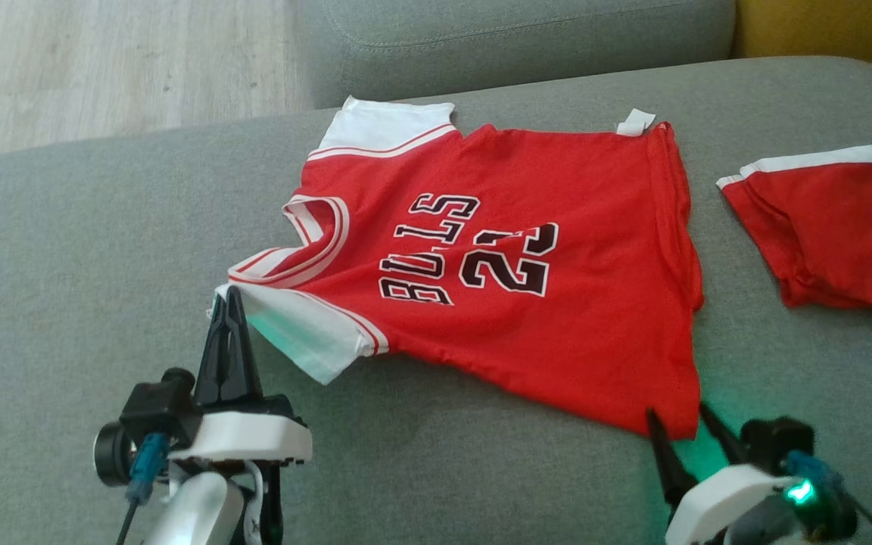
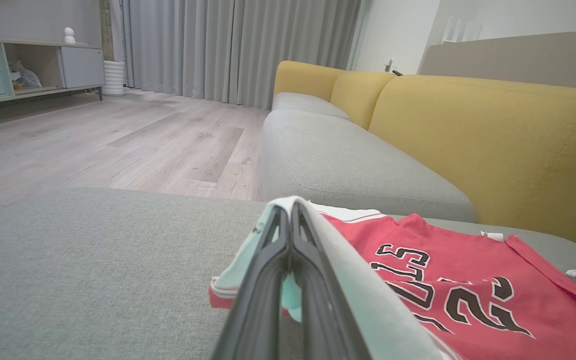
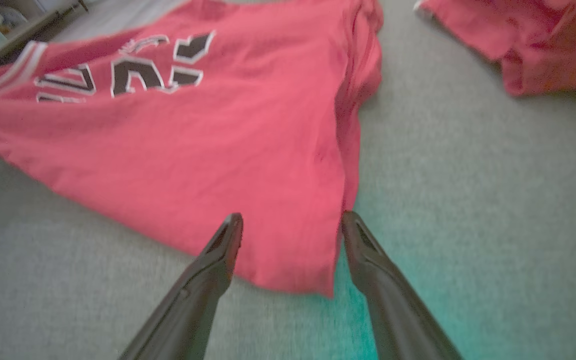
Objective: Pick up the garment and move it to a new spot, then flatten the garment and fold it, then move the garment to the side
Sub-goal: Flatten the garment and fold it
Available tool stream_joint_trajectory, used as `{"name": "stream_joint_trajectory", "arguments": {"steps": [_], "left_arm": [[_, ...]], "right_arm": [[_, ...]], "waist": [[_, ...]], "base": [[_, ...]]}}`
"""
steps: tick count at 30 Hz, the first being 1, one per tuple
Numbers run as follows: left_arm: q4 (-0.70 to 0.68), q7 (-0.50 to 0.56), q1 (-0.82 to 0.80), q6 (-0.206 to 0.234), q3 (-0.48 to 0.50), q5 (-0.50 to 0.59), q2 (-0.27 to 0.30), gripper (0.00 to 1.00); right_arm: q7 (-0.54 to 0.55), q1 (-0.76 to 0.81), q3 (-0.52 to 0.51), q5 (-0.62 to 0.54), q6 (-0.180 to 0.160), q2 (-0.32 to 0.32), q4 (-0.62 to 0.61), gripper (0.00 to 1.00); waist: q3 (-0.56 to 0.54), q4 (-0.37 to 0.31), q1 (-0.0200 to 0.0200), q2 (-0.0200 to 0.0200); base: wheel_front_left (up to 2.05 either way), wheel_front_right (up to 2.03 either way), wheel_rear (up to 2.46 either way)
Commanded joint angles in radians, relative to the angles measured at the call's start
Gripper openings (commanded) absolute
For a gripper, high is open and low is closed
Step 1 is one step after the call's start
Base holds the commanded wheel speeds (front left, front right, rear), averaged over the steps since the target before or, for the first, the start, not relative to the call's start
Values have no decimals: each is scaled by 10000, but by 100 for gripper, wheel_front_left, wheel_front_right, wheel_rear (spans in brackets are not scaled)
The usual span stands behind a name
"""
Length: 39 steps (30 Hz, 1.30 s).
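Note:
The garment (image 1: 527, 303) is a red jersey with white sleeves and black lettering, spread on a grey cushion. My left gripper (image 1: 230, 297) is shut on its near white sleeve (image 1: 307, 333), which is lifted slightly off the cushion. From the left wrist, that gripper (image 2: 290, 212) has its fingers pressed together with the white sleeve (image 2: 358, 280) folded over them. My right gripper (image 1: 677, 415) stands open at the jersey's near hem corner. Seen from the right wrist, that gripper (image 3: 292, 220) has the hem corner (image 3: 298, 270) lying between its two spread fingers.
Red shorts (image 1: 829, 235) with a white band lie on the cushion to the right of the jersey. A second grey cushion (image 1: 512, 45) and a yellow backrest (image 2: 488, 145) sit beyond. Wooden floor (image 1: 103, 68) lies past the cushion's far left edge.

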Motion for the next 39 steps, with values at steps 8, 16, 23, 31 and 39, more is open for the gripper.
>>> {"name": "stream_joint_trajectory", "arguments": {"steps": [8, 16, 23, 31, 39], "left_arm": [[-24, -124, -290, -94, 315, 100, -37, 0], [79, -118, -342, -161, 219, 97, -60, 0], [75, -62, -455, -169, 152, 97, -25, 0], [-12, -7, -549, -182, 77, 107, 49, 0], [-230, -25, -667, -180, 172, 61, 124, 0]], "right_arm": [[776, 128, 468, -27, -7, -62, -198, 100], [684, 66, 462, -127, -7, -62, -465, 100], [706, -31, 463, -180, -7, -62, -395, 100], [714, -265, 571, -107, -7, -62, -25, 97], [277, -472, 431, -118, -7, -62, 5, 0]], "waist": [[-220, -96, 0, 0], [-173, -96, 0, 0], [8, -14, 0, 0], [217, 51, 0, 0], [187, 67, 0, 0]], "base": [[0, 0, 0], [0, 0, 0], [0, 0, 0], [0, 0, 0], [0, 0, 0]]}}
